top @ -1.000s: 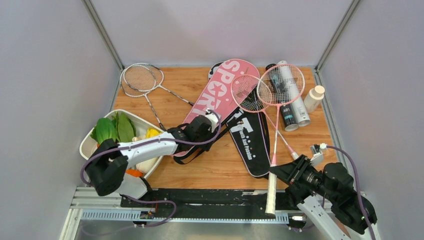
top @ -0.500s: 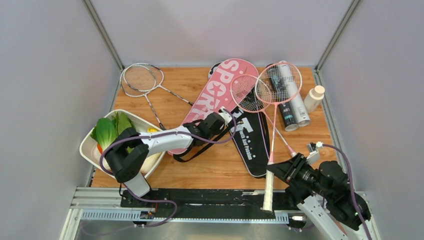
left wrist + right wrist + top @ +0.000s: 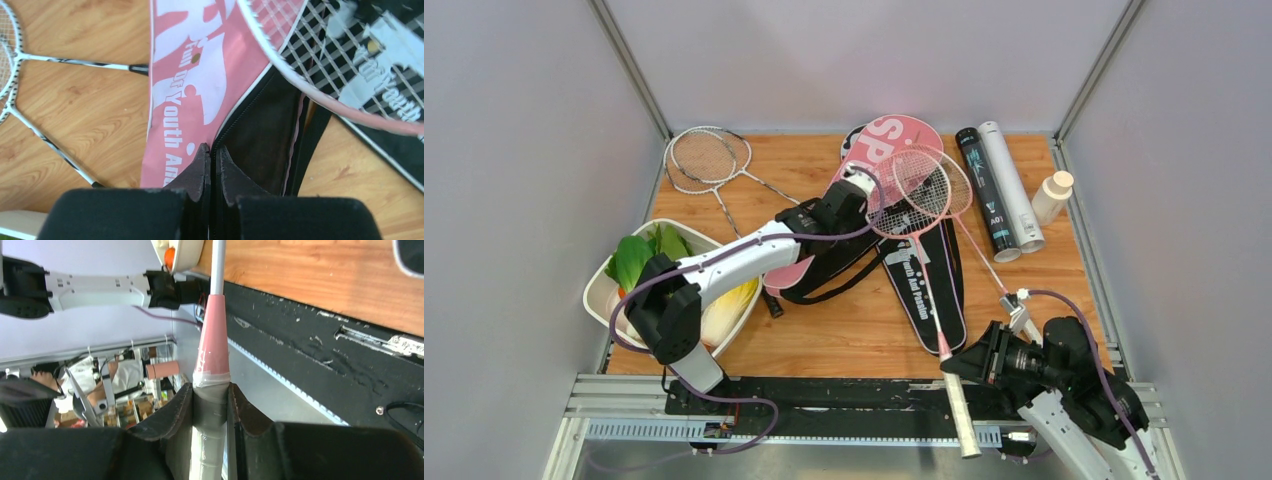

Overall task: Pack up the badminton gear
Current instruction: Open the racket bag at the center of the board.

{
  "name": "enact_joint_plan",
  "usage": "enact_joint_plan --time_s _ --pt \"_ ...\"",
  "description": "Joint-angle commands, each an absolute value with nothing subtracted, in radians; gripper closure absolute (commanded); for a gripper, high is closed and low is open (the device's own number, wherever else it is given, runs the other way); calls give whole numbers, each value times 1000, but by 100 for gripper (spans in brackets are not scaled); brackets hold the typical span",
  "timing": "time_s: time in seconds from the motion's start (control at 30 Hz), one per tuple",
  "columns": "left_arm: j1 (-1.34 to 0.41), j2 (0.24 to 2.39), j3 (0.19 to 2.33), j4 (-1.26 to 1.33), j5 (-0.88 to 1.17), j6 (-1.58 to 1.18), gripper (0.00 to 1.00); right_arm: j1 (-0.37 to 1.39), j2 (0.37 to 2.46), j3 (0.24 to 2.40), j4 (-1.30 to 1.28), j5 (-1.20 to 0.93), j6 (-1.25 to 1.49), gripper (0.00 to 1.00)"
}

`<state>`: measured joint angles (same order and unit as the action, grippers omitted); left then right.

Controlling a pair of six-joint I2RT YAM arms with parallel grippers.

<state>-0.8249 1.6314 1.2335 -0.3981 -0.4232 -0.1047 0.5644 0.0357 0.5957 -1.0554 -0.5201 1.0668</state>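
As left tool (image 3: 214, 151) pinched pink bag (image 3: 185, 90) (edge), pink racket (image 3: 214, 335) swung left.

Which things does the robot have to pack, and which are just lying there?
To pack: held pink racket, second pink racket, silver rackets, pink bag, black bag, black tube, white tube.
Lying about: vegetable tray, small bottle.

We see white links and black joints on the left arm (image 3: 734, 262) and right arm (image 3: 1079, 370), purple cables (image 3: 614, 318) looping alongside, dark wedge-shaped fingers (image 3: 199, 172).
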Motion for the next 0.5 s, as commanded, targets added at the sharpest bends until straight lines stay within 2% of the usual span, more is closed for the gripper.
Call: enact_joint_plan --time_s 0.0,0.17,0.47 --pt "-789 1597 1343 -460 -473 -305 100 566 13 656 -1111 -661 1017 100" --pt "-734 1606 1399 -501 -499 -438 100 566 11 692 -1196 -732 1045 100" --pt "-676 1659 1517 -554 -515 -516 100 566 11 730 -1262 -779 1077 100"
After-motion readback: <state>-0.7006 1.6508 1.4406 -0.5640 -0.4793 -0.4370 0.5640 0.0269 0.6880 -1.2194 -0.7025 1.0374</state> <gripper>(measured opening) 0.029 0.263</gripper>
